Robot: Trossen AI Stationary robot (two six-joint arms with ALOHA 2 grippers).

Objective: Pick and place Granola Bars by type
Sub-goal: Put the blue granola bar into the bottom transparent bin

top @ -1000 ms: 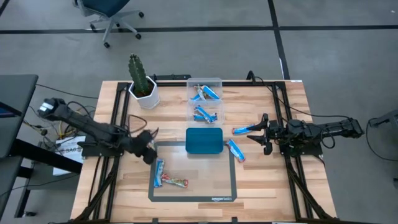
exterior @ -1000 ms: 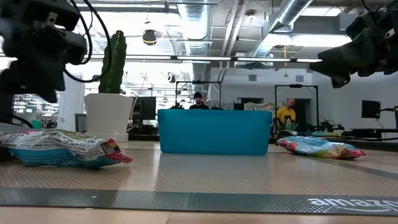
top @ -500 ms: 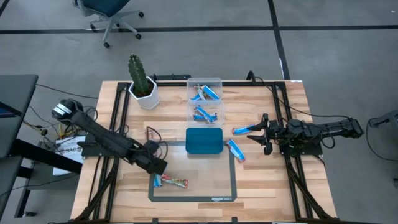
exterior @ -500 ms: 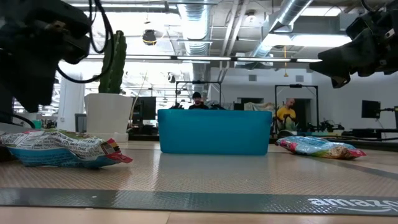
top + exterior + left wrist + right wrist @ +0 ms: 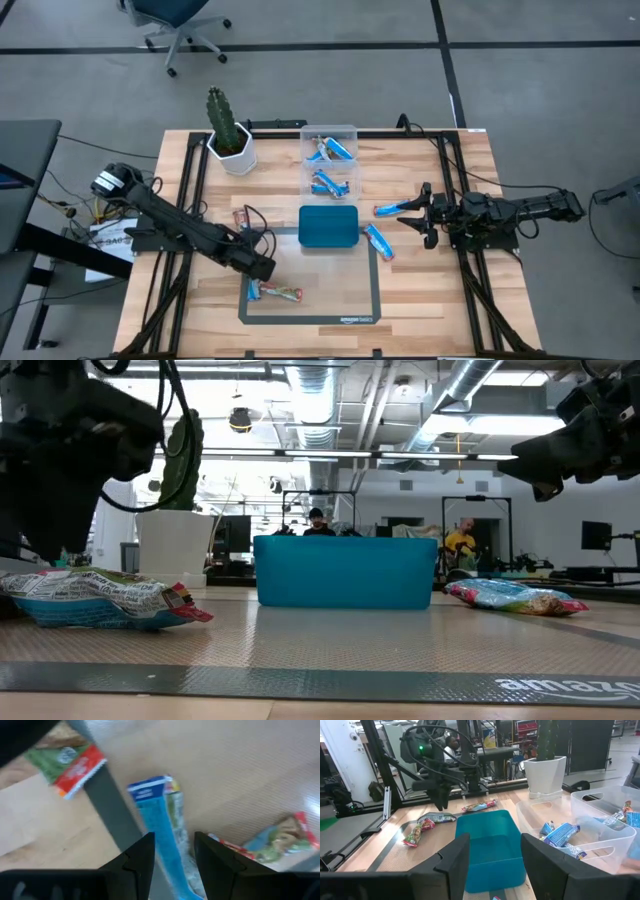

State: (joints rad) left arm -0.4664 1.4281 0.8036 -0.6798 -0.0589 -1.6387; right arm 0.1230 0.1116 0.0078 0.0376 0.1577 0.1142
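Granola bars partly sorted, your left pincer low over the mat's near-left pair.

Your left pincer (image 5: 262,268) hangs just above the blue bar (image 5: 162,837) on the grey mat (image 5: 365,300), its fingers (image 5: 137,862) apart with the bar showing between them, nothing clamped. Beside that bar lies a multicoloured bar (image 5: 284,293), and another multicoloured one (image 5: 242,217) sits on the table (image 5: 420,290) just off the mat's far-left corner. You have blue bars (image 5: 330,150) in both compartments of the clear box (image 5: 352,130), behind the teal tray (image 5: 328,227). Two more blue bars rest right of the tray, one (image 5: 389,210) on bare wood and one (image 5: 378,240) at the mat's edge. Your right pincer (image 5: 412,214) waits over them, fingers apart and empty. A potted cactus (image 5: 228,130) stands at the far left.
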